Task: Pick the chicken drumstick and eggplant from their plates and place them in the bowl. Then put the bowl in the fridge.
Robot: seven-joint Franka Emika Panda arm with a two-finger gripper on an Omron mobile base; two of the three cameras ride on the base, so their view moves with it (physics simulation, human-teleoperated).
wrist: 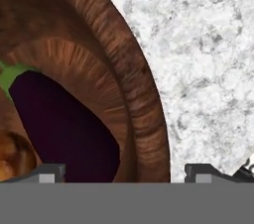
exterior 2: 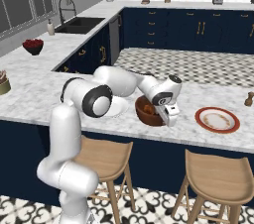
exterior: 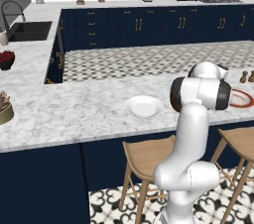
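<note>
The reddish-brown wooden bowl stands on the marble counter between the two plates. In the hand view its thick rim curves close in front of the camera. Inside it lie the dark purple eggplant, with a green stem end, and the golden-brown chicken drumstick at the left edge. My gripper is open and points down over the bowl's near wall, one fingertip inside and one outside. The white plate and the red-rimmed plate are both bare. The fridge is out of view.
Two wooden stools stand below the counter's front edge. Small brown shakers sit past the red-rimmed plate. A bowl of red fruit and a sink are far to the left. Navy cabinets line the back.
</note>
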